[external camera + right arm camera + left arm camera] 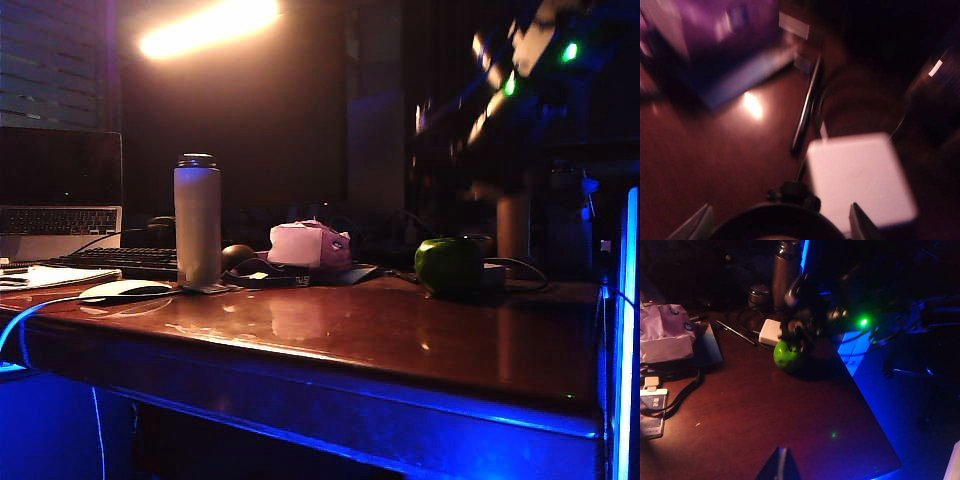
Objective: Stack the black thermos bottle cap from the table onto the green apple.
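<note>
The right pincer (780, 220) holds the cap (777, 222) between widely spread fingers, just above the apple (788, 356), which sits near the surface's (400, 340) right edge beside a white adapter (860, 177). The cap looks light, rigid and smooth, best held across its sides. The apple is round and glossy, so the cap could slide off. The left pincer (780, 467) hangs well back; it is fully shut.
</note>
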You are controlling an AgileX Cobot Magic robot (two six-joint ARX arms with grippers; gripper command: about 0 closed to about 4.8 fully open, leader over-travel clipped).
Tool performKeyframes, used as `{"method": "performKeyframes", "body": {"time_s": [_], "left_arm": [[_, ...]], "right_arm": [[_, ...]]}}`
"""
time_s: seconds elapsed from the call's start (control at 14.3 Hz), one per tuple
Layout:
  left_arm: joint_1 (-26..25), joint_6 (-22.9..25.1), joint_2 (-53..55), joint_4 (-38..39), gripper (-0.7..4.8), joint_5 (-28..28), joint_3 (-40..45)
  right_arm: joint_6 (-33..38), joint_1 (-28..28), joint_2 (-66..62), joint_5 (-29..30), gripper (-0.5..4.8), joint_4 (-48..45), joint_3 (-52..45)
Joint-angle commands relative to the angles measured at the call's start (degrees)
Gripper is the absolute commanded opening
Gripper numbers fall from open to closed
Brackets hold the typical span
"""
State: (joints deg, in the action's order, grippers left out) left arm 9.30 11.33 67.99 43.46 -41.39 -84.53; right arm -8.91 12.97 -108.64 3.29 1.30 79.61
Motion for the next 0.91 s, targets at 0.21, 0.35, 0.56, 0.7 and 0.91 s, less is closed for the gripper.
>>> {"method": "performKeyframes", "body": {"time_s": [0.21,0.35,0.56,0.7,0.91], "left_arm": [[-0.04,0.26,-0.13,-0.72,-0.03,-0.17,-0.28],[-0.02,0.26,-0.11,-0.72,-0.03,-0.17,-0.28],[-0.02,0.26,-0.11,-0.72,-0.03,-0.17,-0.28],[-0.02,0.26,-0.11,-0.72,-0.03,-0.17,-0.28],[-0.02,0.24,-0.13,-0.72,-0.03,-0.17,-0.28]], "right_arm": [[-0.15,0.02,-0.74,0.96,2.93,-1.16,1.33],[-0.11,0.04,-0.74,2.43,2.93,-0.96,2.89],[-0.11,0.09,-0.87,2.45,2.93,-0.81,3.56],[-0.11,0.17,-1.95,2.84,2.93,-0.07,3.61],[-0.11,0.46,-3.58,2.82,2.93,2.08,3.63]]}}
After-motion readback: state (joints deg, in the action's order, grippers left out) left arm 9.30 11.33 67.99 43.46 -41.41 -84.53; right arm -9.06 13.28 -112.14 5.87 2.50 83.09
